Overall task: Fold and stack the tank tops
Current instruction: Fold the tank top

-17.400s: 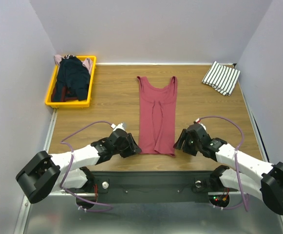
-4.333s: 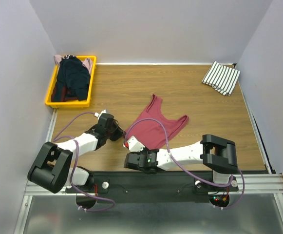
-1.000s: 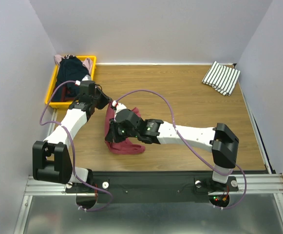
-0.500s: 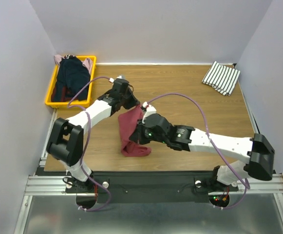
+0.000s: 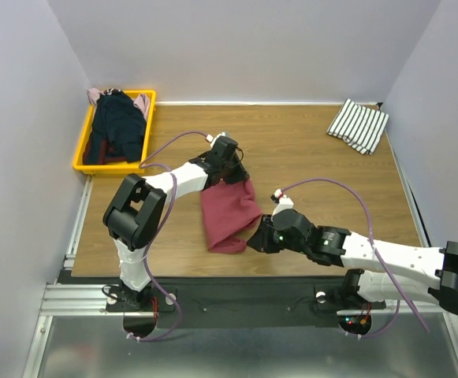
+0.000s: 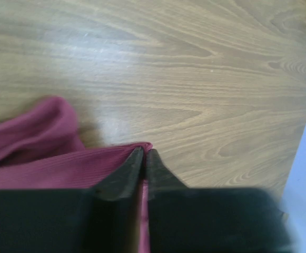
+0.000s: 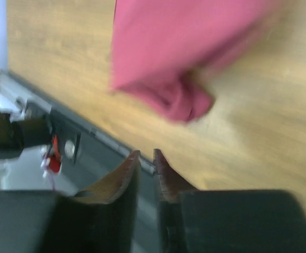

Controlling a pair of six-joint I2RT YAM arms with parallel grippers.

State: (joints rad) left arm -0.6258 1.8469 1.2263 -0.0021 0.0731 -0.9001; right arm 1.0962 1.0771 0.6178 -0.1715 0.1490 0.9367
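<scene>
The left gripper [image 6: 144, 152] is pinching a far corner of the red top [image 5: 229, 213], which is lying crumpled near the middle of the bench [image 5: 323, 181]. The right gripper [image 7: 145, 154], almost closed, is holding nothing just beside the top's near edge. The striped top [image 5: 358, 124] is lying in the far right corner.

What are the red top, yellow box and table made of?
The red top looks like soft matte cloth, probably knit: it droops, creases and shows fine ribs. The yellow box seems stiff, smooth plastic, its rim straight. The table looks like wood or wood-look laminate, with grain lines.
</scene>
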